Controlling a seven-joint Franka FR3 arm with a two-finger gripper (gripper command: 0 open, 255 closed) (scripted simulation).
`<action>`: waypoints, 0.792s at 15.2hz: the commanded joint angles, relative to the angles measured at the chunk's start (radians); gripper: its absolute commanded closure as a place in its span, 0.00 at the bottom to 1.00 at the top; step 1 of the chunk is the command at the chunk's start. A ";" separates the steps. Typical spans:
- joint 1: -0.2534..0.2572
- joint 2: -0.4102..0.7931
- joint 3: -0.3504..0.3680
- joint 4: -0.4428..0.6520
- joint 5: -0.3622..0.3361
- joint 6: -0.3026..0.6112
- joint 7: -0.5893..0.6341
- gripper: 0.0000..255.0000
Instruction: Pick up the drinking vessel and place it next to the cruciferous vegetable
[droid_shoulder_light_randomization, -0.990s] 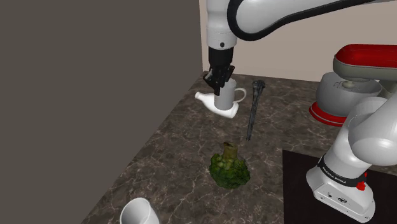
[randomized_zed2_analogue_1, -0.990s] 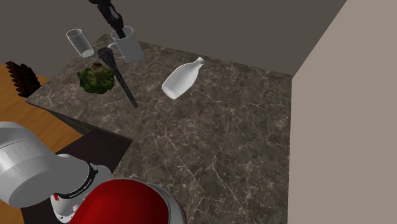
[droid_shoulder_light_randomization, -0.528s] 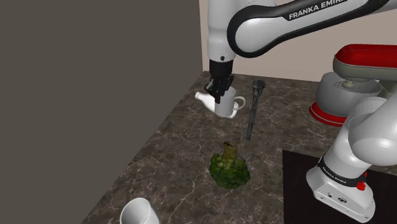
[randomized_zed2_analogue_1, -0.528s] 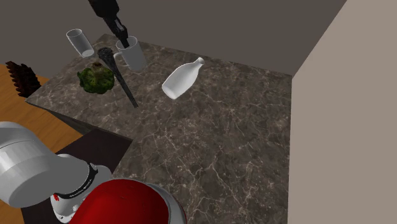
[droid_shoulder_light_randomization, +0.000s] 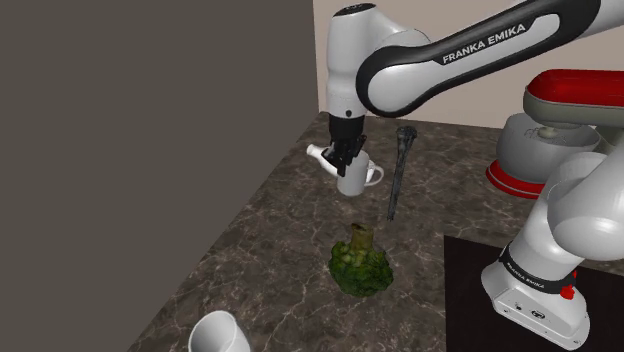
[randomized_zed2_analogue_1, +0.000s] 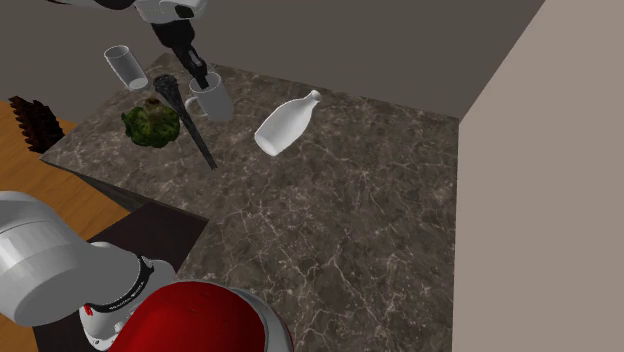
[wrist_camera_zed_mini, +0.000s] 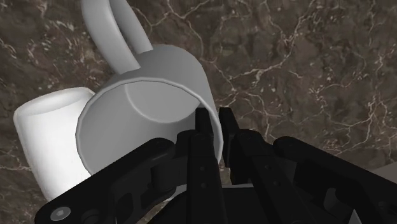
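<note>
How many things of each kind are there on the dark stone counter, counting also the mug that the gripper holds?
Drinking vessels: 2, the mug and the cup
Bottle: 1
Broccoli: 1
Black ladle: 1
Stand mixer: 1
Total: 6

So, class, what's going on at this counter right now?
The robot arm's gripper is shut on the rim of a white mug, holding it over the dark counter. The mug is close to a white bottle lying on its side and a black utensil. The broccoli sits farther along the counter, away from the stand mixer. The mug is not yet set down beside it.
</note>
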 joint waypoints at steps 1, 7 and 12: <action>0.000 0.007 0.002 -0.021 -0.001 0.029 0.002 1.00; -0.001 0.038 0.009 -0.076 -0.007 0.114 0.010 1.00; -0.003 0.070 0.016 -0.117 -0.015 0.185 0.019 1.00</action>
